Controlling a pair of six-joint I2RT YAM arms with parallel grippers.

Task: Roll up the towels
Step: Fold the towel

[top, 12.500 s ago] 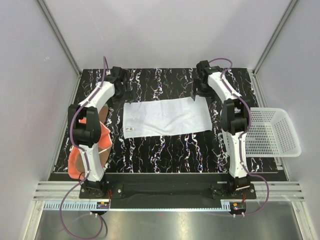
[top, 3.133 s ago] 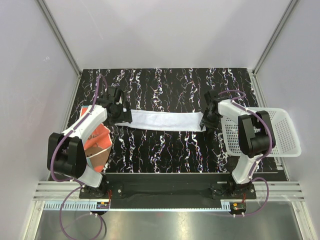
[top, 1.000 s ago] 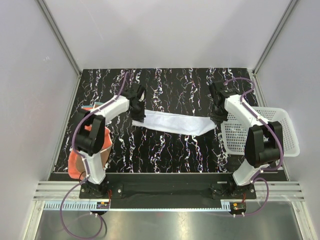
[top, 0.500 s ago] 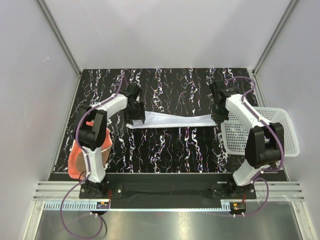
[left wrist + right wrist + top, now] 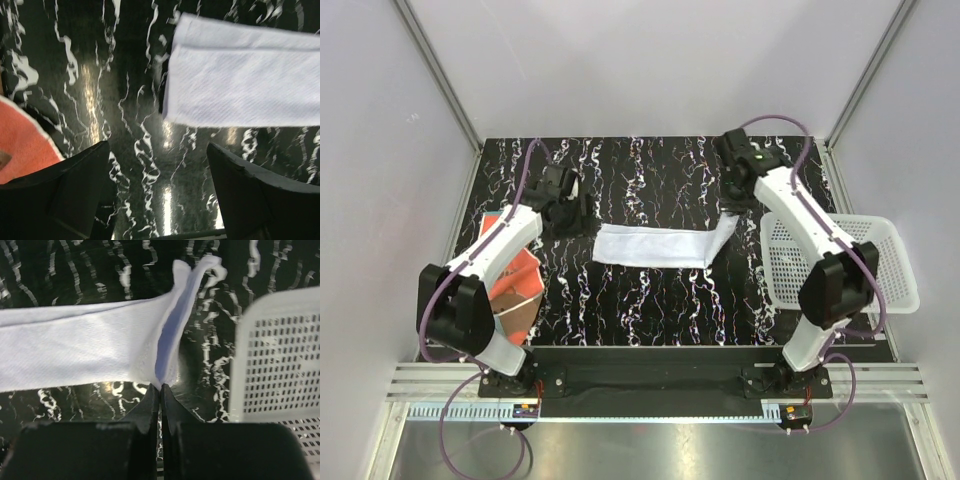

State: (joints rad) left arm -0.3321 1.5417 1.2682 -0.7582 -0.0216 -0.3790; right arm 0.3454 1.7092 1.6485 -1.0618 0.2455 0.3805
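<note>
The white towel (image 5: 655,245) lies in the middle of the top view on the black marbled counter (image 5: 650,300). It is folded lengthwise into a long narrow strip that runs left to right. In the left wrist view (image 5: 240,85) its left end fills the upper right of the frame. That end lies flat, with a square corner, a fine woven texture and a fold line running parallel to its upper edge.

The right end of the strip lifts off the counter and slants toward the upper right of the top view. The right gripper (image 5: 732,195) holds it there. In the right wrist view (image 5: 160,395) the jaws are pressed together on the towel's edge (image 5: 75,347), pinching it into a narrow upright crease with a bluish shadow inside.

The left gripper (image 5: 570,208) sits just beyond the towel's left end and apart from it. Its jaws are spread wide with only bare counter between them (image 5: 157,195).

The orange towel (image 5: 515,280) lies at the left of the top view, partly under the left arm, with a brownish flap turned up. A patch of it shows at the lower left of the left wrist view (image 5: 20,140).

A white perforated basket (image 5: 880,290) sits at the right edge of the counter. Its wall is in the right of the right wrist view (image 5: 280,340).
</note>
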